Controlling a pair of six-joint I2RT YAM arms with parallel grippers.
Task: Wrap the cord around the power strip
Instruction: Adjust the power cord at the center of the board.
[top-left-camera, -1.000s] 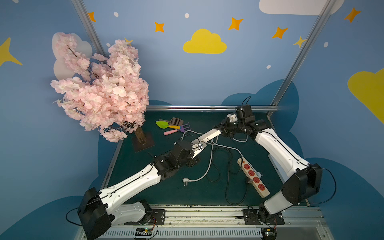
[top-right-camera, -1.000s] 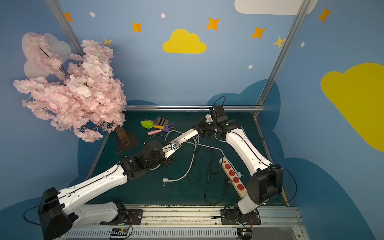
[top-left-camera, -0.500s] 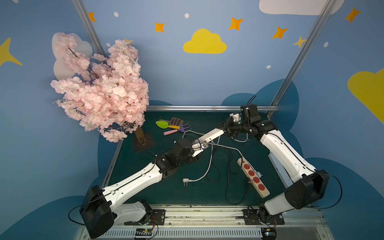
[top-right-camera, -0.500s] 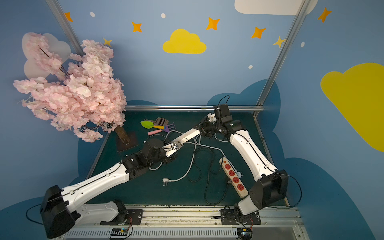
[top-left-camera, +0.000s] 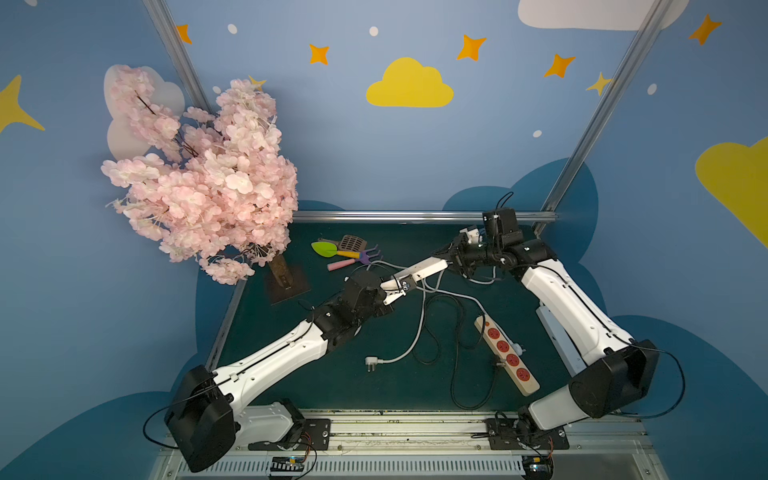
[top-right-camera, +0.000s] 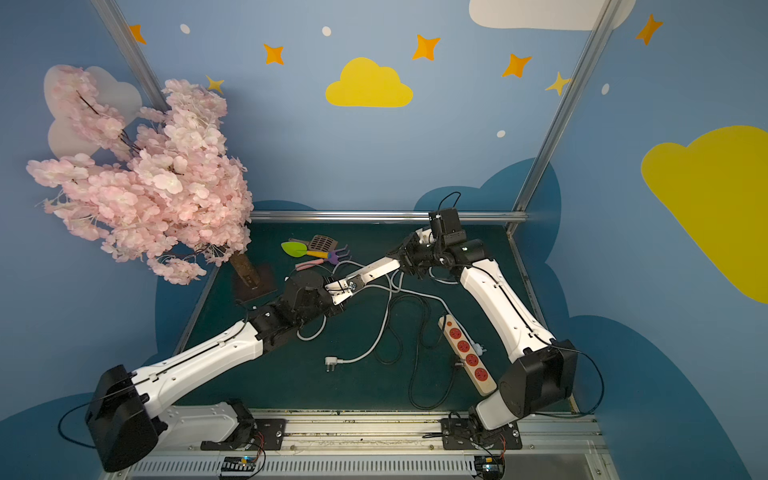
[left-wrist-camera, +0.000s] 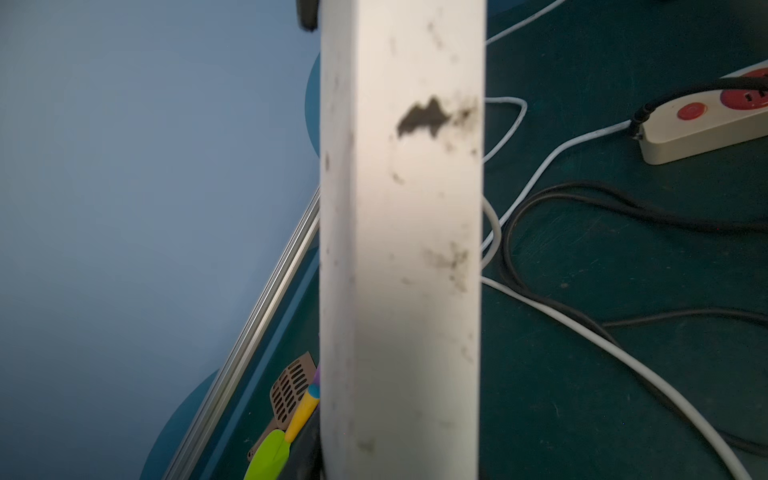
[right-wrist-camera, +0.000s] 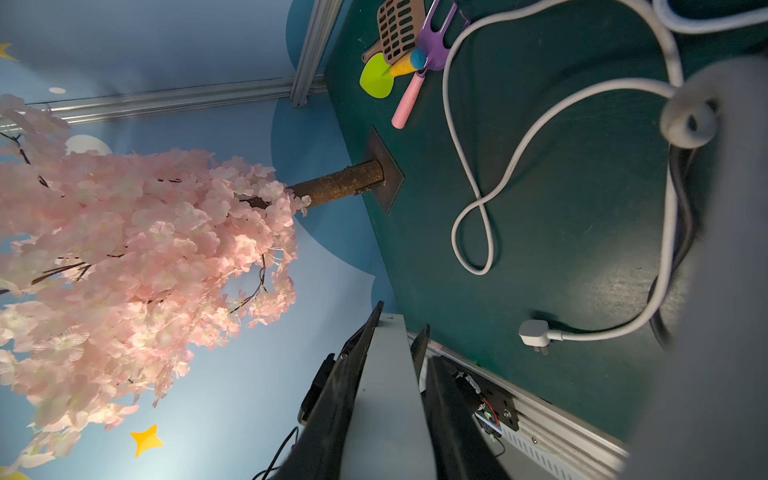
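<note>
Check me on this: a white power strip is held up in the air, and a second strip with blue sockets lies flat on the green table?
Nearly. The second strip has red sockets, not blue; both top views show it. The white power strip is held up, as you said.

Blue walls (top-left-camera: 353, 158) painted with yellow clouds (top-left-camera: 409, 85) and orange stars (top-left-camera: 469, 46) enclose a dark green bench (top-left-camera: 340, 390). A pink blossom tree (top-left-camera: 199, 183) stands far left, between silver frame posts (top-left-camera: 587, 137).
</note>
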